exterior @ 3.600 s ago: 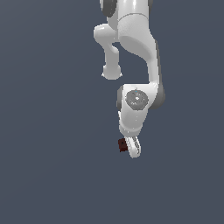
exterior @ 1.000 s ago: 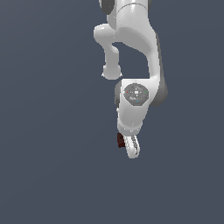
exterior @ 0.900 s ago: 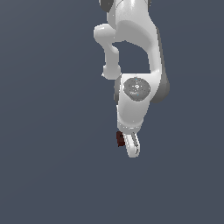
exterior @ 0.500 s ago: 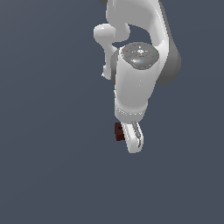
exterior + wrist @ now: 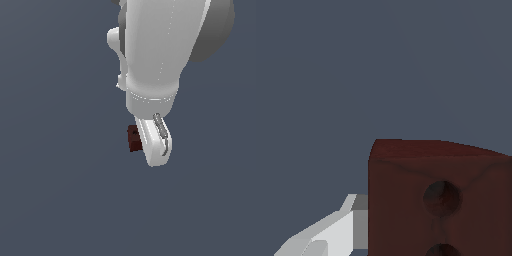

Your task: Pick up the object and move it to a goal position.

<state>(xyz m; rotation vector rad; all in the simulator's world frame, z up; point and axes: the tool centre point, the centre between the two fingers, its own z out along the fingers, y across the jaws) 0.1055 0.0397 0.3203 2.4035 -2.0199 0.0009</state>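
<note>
Plain dark grey-blue background is filling both views, with no edge or tabletop showing. In the exterior view the white arm [image 5: 155, 55] is hanging down from above, and the dark reddish-brown block [image 5: 133, 138] is sitting against the fingers [image 5: 156, 142], on their side toward the exterior view's left. In the wrist view the block [image 5: 436, 195] is looming large, two dark round dimples showing on its face, one white finger [image 5: 331, 232] pressing against its side. The fingers are gripping the block.
</note>
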